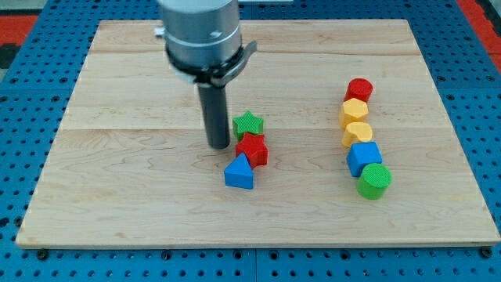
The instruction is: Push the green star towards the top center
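Observation:
The green star (248, 124) lies near the middle of the wooden board (117, 172). A red star-shaped block (253, 149) touches it just below, and a blue triangular block (239, 171) sits below that. My tip (218, 145) stands on the board just to the view's left of the green star and the red star, close to them, with a narrow gap showing.
At the view's right a column of blocks runs downward: a red cylinder (359, 89), a yellow hexagon (354, 111), a yellow rounded block (358, 133), a blue block (364, 157), and a green cylinder (374, 180). The arm's grey body (200, 35) hangs over the board's top middle.

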You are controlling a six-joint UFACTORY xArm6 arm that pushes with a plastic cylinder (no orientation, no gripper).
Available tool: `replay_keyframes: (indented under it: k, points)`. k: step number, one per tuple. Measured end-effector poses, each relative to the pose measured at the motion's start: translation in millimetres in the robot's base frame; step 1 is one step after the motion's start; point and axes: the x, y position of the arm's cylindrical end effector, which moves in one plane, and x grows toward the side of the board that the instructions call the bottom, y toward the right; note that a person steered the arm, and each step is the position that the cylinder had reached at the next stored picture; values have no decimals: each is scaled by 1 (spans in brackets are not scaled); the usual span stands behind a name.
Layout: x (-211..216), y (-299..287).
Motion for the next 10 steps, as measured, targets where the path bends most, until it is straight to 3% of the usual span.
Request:
replay_keyframes:
  k: [2, 3, 4, 5, 6, 7, 9, 10]
  points:
    - [-82, 32]
    - [-66, -12]
    - [4, -10]
    - [17, 28]
    - [41, 29]
    - [25, 31]
    - [-46, 65]
    - [-46, 51]
